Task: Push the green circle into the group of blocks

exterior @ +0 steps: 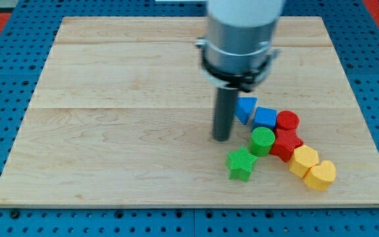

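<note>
Green circle (263, 140) is sitting right of centre on the wooden surface (110, 118), upright, flat face up. It's touching the red star-like block (286, 144) on its right. Blue square block (266, 118) is lying just above it, looks like contact but the angle is poor, can't confirm. Rest of the group is running toward the view's right and bottom: blue triangle (245, 108) at the upper left of the cluster, red cylinder (287, 121) right of the blue square, then yellow block (304, 160) and yellow heart (320, 175) trailing down-right, touching each other. Green star (240, 163) is sitting below-left of the green circle, very close, small gap or light contact, can't tell.

My tip (222, 138) is resting on the surface left of the green circle, near but apart, and just left of the blue triangle. I'm carrying no pincer, just the bare rod, so nothing is being grasped.
</note>
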Tool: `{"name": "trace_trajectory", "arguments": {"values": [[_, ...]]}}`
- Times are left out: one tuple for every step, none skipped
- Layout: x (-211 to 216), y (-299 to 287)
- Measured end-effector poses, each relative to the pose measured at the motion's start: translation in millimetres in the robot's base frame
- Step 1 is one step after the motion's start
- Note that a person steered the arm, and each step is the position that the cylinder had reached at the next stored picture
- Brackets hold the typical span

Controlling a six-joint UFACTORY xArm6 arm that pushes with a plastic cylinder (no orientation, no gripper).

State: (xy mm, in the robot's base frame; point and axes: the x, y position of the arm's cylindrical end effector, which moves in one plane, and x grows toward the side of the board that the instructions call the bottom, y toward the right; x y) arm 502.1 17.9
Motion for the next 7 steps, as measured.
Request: {"name": "trace_trajectory", "arguments": {"values": [[-26, -73], [-34, -79], [-34, -78], [-35, -81], [-37, -81], [-22, -82], [23, -90]]}}
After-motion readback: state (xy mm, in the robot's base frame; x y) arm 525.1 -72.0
